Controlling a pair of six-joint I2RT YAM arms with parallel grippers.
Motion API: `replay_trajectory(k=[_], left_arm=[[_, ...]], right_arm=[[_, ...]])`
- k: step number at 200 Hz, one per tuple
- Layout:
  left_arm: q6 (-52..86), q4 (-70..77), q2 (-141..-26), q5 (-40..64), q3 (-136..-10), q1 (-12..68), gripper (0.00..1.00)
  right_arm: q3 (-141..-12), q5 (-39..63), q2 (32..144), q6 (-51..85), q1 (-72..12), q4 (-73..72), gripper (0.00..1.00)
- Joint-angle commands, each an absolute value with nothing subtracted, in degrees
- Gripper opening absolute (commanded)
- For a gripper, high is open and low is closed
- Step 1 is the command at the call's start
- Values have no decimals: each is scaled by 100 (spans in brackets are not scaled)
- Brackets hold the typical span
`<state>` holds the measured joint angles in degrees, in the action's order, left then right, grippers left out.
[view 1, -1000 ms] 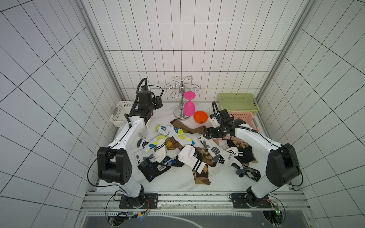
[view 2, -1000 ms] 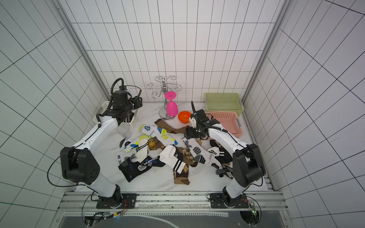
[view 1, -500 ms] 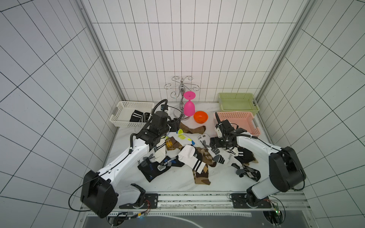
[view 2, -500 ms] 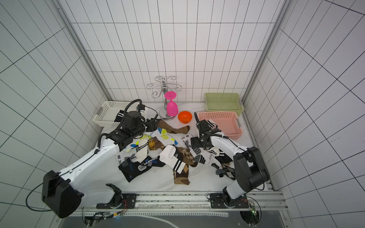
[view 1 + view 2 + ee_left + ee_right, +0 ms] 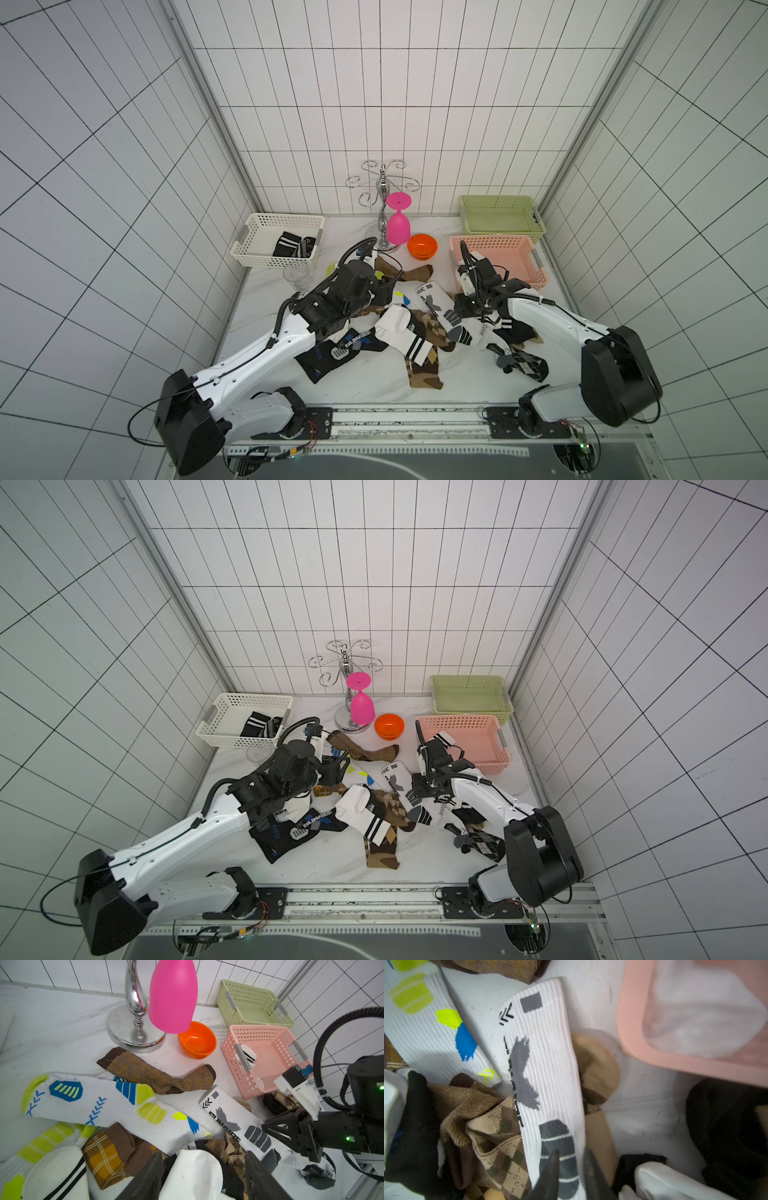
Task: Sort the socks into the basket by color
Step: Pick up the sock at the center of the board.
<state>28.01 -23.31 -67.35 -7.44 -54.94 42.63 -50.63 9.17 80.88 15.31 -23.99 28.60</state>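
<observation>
Shows left gripper (image 5: 203, 1156), jaws apart, straddling a white sock (image 5: 193, 1175). Catches right gripper (image 5: 268, 1127) at two o'clock from it, tips closed on grey-printed white sock (image 5: 228, 1113), pink basket (image 5: 259, 1028) at one o'clock.

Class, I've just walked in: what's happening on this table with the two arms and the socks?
Socks from a pile are being sorted into baskets by colour. The right gripper is pinching a white sock with grey marks beside the pink basket, which holds one white striped sock. The left gripper hangs open over the pile. A black striped sock lies in the white basket.
</observation>
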Motion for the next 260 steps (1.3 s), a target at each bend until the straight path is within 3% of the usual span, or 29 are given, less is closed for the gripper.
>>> replay_trajectory(k=[1, 34, 85, 139, 158, 186, 207, 252, 260], left_arm=[[2773, -2452, -6921, -906, -5662, 4290, 63], [2777, -2329, -7064, -700, -5599, 4291, 63], [2677, -2154, -7136, -631, -5546, 4290, 63], [2663, -2204, -6956, -622, -5409, 4289, 63], [2698, -2137, -6841, -647, -5261, 4292, 63], [2744, -2066, -6724, -688, -5116, 4289, 64], [2759, -2040, -6706, -715, -5085, 4294, 63], [2799, -1978, -6754, -747, -5049, 4290, 64], [2804, -1961, -6766, -746, -5048, 4289, 64]], right_arm=[[-4777, 1130, 7915, 1542, -2413, 2909, 14], [-4739, 1355, 7885, 1626, -2464, 2875, 15], [-4662, 1312, 8125, 1652, -2522, 2846, 34], [-4595, 729, 8275, 1718, -2529, 2795, 43], [-4604, 441, 8321, 1731, -2531, 2825, 53], [-4579, 259, 8305, 1712, -2538, 2778, 58], [-4610, 395, 8358, 1670, -2544, 2770, 50], [-4685, 596, 8197, 1609, -2564, 2854, 1], [-4713, 589, 8146, 1591, -2573, 2917, 0]])
